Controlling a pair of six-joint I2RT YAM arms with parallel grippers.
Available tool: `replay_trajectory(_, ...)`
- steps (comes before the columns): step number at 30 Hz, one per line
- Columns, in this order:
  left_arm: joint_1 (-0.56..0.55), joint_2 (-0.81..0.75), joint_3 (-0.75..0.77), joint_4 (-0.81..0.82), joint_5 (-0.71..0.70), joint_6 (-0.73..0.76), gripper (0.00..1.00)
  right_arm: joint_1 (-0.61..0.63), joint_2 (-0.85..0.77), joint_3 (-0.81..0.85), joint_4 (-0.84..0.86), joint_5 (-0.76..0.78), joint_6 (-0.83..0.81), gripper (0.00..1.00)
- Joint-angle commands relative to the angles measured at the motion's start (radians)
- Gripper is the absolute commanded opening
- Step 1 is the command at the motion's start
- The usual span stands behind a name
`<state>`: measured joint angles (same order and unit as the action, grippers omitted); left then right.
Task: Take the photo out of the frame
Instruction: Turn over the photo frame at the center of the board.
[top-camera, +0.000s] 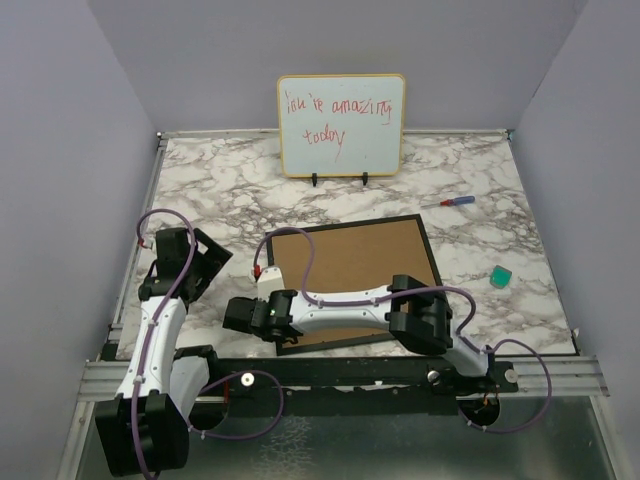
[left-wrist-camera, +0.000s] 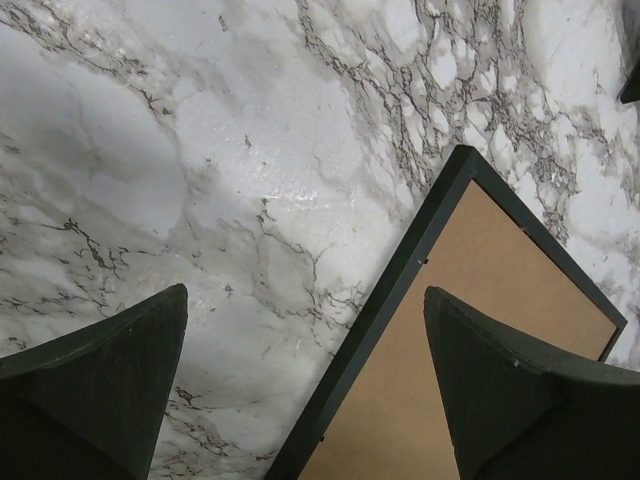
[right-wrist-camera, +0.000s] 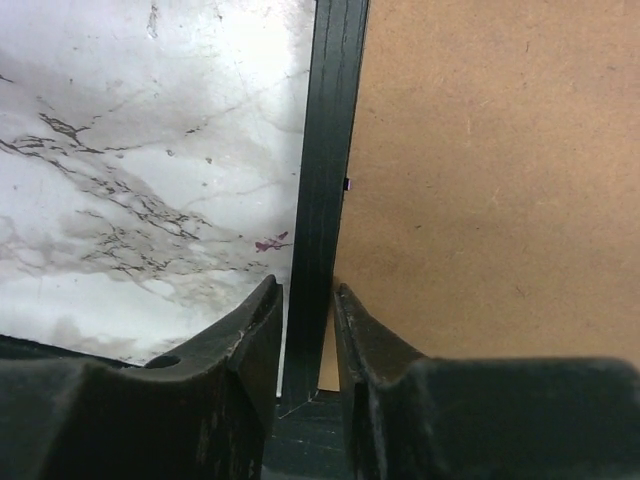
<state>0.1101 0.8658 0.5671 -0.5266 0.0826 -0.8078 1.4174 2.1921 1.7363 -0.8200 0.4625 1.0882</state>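
Observation:
The frame (top-camera: 350, 270) lies face down on the marble table, its brown fibreboard back up inside a thin black rim. The photo is hidden under that back panel. My right gripper (top-camera: 240, 315) is at the frame's near left corner. In the right wrist view the gripper (right-wrist-camera: 305, 288) straddles the black left rail (right-wrist-camera: 325, 180), one finger on the table side and one on the back panel, closing on it. My left gripper (top-camera: 205, 262) hovers left of the frame. Seen from its wrist, it (left-wrist-camera: 306, 292) stands wide open above the frame's rim (left-wrist-camera: 400, 290), holding nothing.
A whiteboard (top-camera: 341, 125) with red handwriting stands on small feet at the back centre. A blue-handled screwdriver (top-camera: 452, 201) lies right of it. A small teal block (top-camera: 501, 276) sits right of the frame. Grey walls close in the table on three sides.

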Motion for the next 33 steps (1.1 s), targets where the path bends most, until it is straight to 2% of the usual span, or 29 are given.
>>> replay_trajectory(1, 0.008, -0.009, -0.015, -0.007, 0.026, -0.006, 0.99, 0.013, 0.074, 0.028, -0.126, 0.081, 0.032, 0.26)
replay_trajectory(5, 0.007, -0.012, -0.016, -0.007, 0.032, -0.007, 0.99, 0.012, 0.089, 0.06, -0.126, 0.088, 0.02, 0.09)
replay_trajectory(10, 0.008, -0.01, -0.016, 0.004, 0.059, 0.001, 0.99, 0.01, 0.02, 0.086, -0.078, 0.106, -0.023, 0.01)
replay_trajectory(15, 0.008, -0.041, -0.057, 0.144, 0.246, 0.026, 0.99, -0.004, -0.124, 0.052, 0.015, 0.09, -0.051, 0.0)
replay_trajectory(19, 0.008, -0.072, -0.148, 0.359, 0.43, -0.059, 0.99, -0.006, -0.23, -0.025, 0.103, 0.077, -0.069, 0.0)
replay_trajectory(23, 0.008, -0.072, -0.23, 0.587, 0.58, -0.159, 0.99, -0.007, -0.265, -0.034, 0.088, 0.086, -0.063, 0.01)
replay_trajectory(33, -0.004, -0.123, -0.243, 0.716, 0.7, -0.215, 0.99, -0.028, -0.389, -0.14, 0.218, 0.064, -0.072, 0.0)
